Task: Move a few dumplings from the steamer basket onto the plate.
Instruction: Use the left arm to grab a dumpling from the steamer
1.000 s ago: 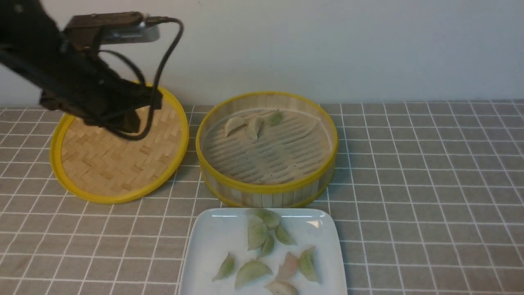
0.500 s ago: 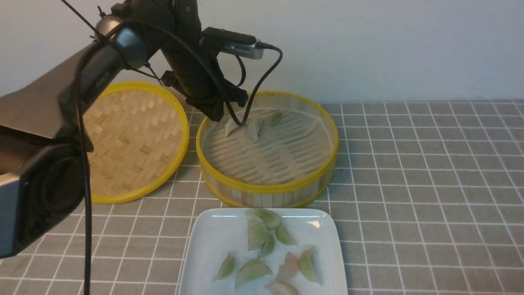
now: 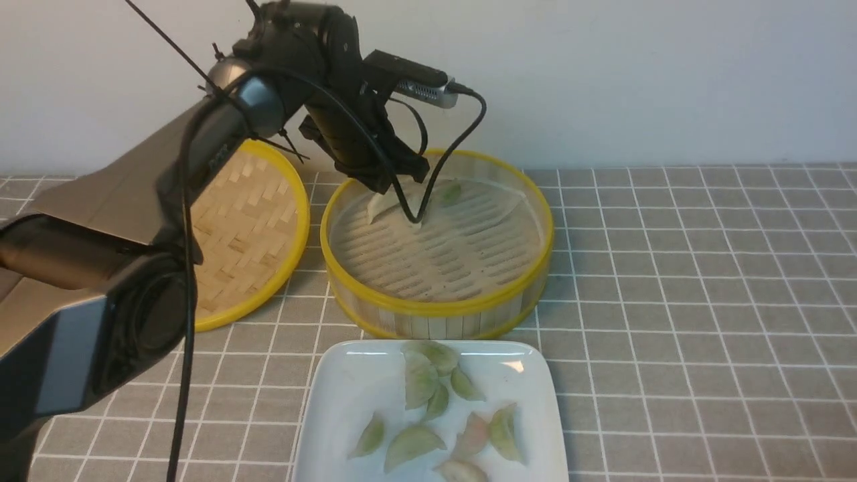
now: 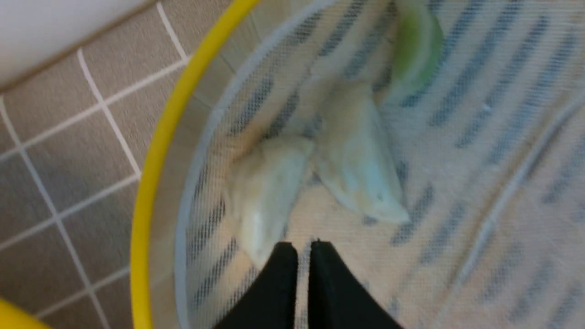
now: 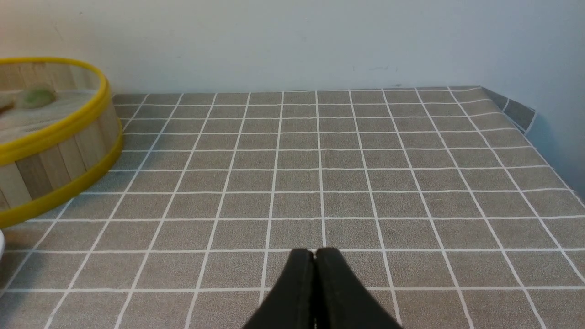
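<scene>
L gripper at steamer basket dumplings

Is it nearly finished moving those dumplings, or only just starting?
Well along. Done: several dumplings already lie on the plate. In hand: the left gripper hangs over the steamer basket, jaws barely apart and empty, beside two pale dumplings. Left: three sit in the basket, so perhaps three more trips.

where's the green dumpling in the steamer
In the front view the green dumpling lies at the far side of the steamer basket, near its back wall, just right of the two pale dumplings.
</scene>
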### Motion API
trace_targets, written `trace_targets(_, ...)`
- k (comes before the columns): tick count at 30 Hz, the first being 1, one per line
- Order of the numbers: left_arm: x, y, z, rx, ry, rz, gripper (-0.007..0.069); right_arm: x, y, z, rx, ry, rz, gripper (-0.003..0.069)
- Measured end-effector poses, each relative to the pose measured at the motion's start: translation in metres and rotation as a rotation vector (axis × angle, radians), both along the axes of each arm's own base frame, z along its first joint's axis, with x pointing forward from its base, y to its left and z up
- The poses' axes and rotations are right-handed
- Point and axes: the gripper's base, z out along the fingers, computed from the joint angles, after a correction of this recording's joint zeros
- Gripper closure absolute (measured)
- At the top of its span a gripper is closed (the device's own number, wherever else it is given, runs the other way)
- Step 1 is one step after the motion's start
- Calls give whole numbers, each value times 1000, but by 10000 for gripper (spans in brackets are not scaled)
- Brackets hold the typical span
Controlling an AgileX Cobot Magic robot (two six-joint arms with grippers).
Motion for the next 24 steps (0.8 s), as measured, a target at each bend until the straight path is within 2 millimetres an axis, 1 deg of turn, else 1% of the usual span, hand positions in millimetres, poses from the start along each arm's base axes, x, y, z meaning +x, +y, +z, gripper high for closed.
trace_targets(1, 1, 0, -3, 3, 1, 0, 569, 0, 0, 0, 0, 0, 0, 672)
trace_targets(3, 4, 0, -16, 36, 1, -2, 505, 0, 0, 0, 0, 0, 0, 672)
trace_targets(4, 4, 0, -17, 39, 3, -4, 499, 0, 0, 0, 0, 0, 0, 672)
trace_targets(6, 6, 0, -26, 65, 5, -6, 428, 0, 0, 0, 0, 0, 0, 672)
trace_targets(7, 7, 1, -27, 77, 3, -8, 386, 0, 0, 0, 0, 0, 0, 672)
trace_targets(8, 7, 0, -28, 80, 3, -9, 364, 0, 0, 0, 0, 0, 0, 672)
trace_targets(9, 7, 0, -28, 81, 3, -9, 359, 0, 0, 0, 0, 0, 0, 672)
trace_targets(11, 7, 0, -28, 81, -5, -9, 307, 0, 0, 0, 0, 0, 0, 672)
trace_targets(14, 9, 0, -27, 77, -21, -9, 284, 0, 0, 0, 0, 0, 0, 672)
trace_targets(17, 12, -1, -28, 68, -51, -9, 281, 0, 0, 0, 0, 0, 0, 672)
trace_targets(19, 14, -2, -32, 65, -60, -9, 279, 0, 0, 0, 0, 0, 0, 672)
trace_targets(23, 16, -3, -47, 69, -46, -10, 280, 0, 0, 0, 0, 0, 0, 672)
trace_targets(24, 16, -3, -47, 68, -49, -9, 280, 0, 0, 0, 0, 0, 0, 672)
